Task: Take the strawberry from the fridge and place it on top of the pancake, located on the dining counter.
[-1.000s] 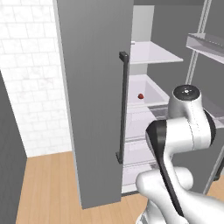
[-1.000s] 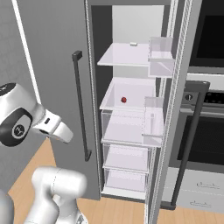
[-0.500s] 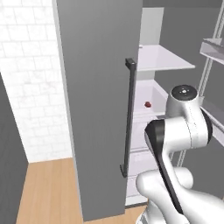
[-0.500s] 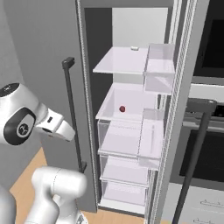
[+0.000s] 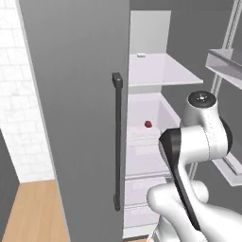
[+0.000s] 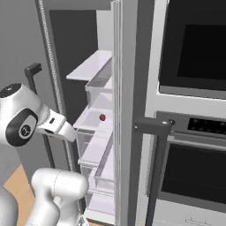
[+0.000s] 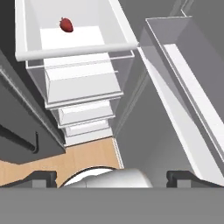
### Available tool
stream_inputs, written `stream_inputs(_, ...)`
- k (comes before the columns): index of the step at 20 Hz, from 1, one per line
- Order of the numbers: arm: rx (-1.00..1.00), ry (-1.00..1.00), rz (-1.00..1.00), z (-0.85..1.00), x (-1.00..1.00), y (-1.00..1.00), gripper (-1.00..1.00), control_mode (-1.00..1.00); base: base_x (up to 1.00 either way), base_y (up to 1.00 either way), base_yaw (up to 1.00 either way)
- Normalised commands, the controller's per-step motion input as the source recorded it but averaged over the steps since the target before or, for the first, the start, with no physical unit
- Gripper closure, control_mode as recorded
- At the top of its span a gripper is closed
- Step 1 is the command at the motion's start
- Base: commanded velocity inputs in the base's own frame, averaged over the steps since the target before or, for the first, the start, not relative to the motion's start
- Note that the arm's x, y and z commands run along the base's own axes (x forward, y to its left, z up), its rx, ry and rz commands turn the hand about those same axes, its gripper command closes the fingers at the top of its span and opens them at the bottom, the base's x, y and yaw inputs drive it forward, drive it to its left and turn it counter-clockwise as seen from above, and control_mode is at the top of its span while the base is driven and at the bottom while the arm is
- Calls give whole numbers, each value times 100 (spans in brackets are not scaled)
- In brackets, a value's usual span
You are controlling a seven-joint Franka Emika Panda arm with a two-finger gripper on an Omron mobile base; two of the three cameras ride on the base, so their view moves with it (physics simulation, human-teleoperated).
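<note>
Strawberry (image 7: 66,25) lies alone on a white fridge (image 5: 75,94) shelf; end effector (image 7: 111,177) spread wide, holding nothing.

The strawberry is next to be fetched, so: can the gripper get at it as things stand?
Probably yes. The strawberry lies alone on a white shelf of the fridge, whose door stands open, and the gripper has its jaws wide, nothing between.

Matte grey fridge (image 5: 75,118) door, glossy white inner shelves (image 7: 74,52), smooth dark red strawberry (image 7: 66,25), pale wood floor (image 5: 33,208).

White fridge shelf (image 7: 74,37) carries strawberry (image 7: 66,25) at 11 o'clock; upper shelf (image 5: 160,71) holds small white item (image 5: 141,55).
</note>
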Motion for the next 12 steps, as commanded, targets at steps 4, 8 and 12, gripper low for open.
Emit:
stream_inputs(4,0,0,0,0,0,0,-100,100,58,0,0)
stream_inputs(8,0,0,0,0,0,0,-100,100,52,-16,0)
stream_inputs(12,0,0,0,0,0,0,-100,100,54,-1,0)
